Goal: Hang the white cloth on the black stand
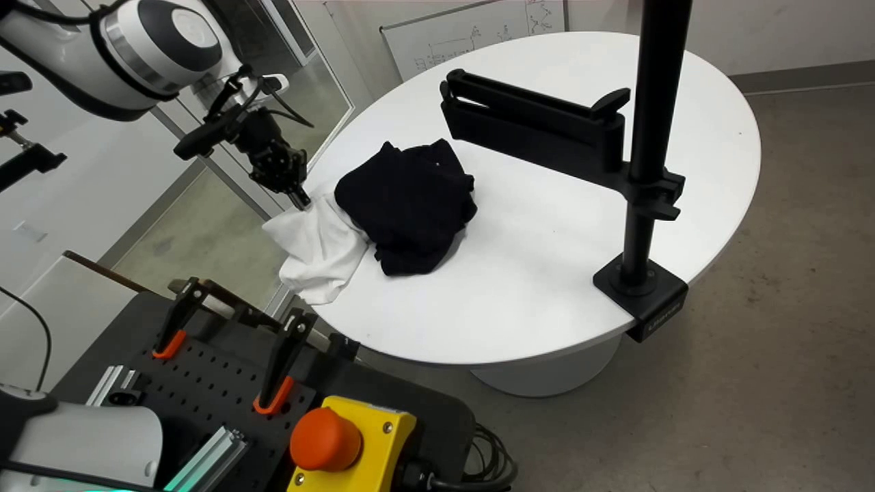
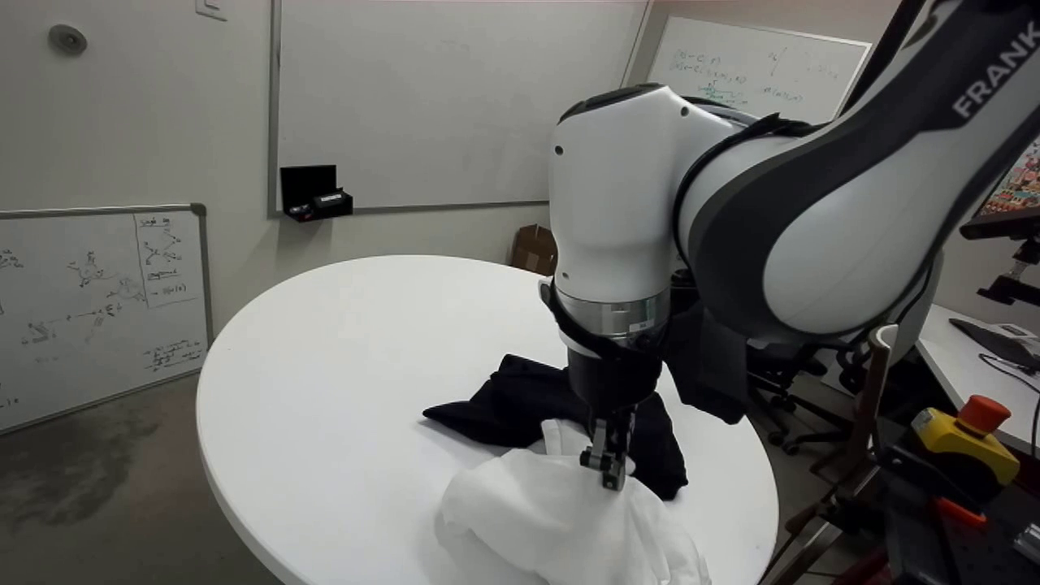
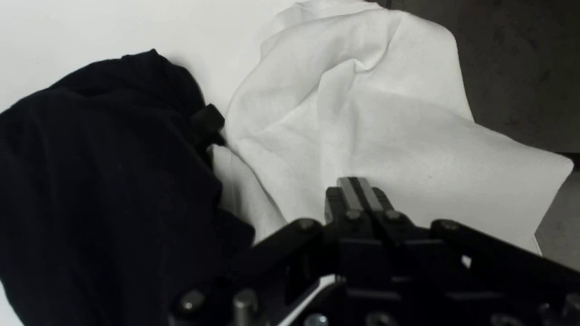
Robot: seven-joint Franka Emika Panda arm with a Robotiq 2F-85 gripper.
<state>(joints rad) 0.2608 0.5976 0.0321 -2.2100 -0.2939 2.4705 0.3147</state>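
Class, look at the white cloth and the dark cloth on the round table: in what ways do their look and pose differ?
Colour: the white cloth is pale, the dark cloth near black.
Pose: the white cloth reaches past the edge of the round table; the dark cloth lies wholly within it.
Folds: in the wrist view they show clearly on the white cloth, faintly on the dark cloth.
Both lie crumpled on the table.

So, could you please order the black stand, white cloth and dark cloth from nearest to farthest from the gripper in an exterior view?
1. White cloth, directly at the gripper.
2. Dark cloth, to the picture's right.
3. Black stand, farther right.
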